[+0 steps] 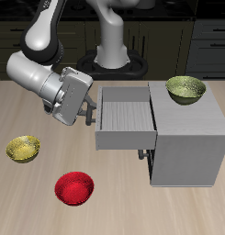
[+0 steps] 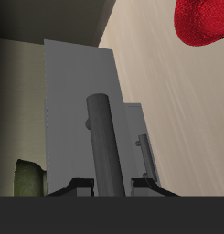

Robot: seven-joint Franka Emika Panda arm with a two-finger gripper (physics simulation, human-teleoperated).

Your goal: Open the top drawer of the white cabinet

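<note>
The white cabinet (image 1: 189, 138) stands on the table with the top drawer (image 1: 128, 115) pulled far out, its light-grey tray open to view. My gripper (image 1: 90, 111) is at the drawer's front, level with its handle. In the wrist view the dark bar handle (image 2: 101, 137) runs between my fingertips (image 2: 79, 186) against the drawer front (image 2: 72, 101). My gripper (image 2: 109, 186) straddles the bar with a small gap on one side, so the jaws look open.
An olive-yellow bowl (image 1: 185, 88) sits on the cabinet top. A yellow bowl (image 1: 23, 148) and a red bowl (image 1: 74, 188) lie on the table nearer the front edge. The red bowl also shows in the wrist view (image 2: 207, 20). A lower drawer's handle (image 1: 144, 156) sticks out below.
</note>
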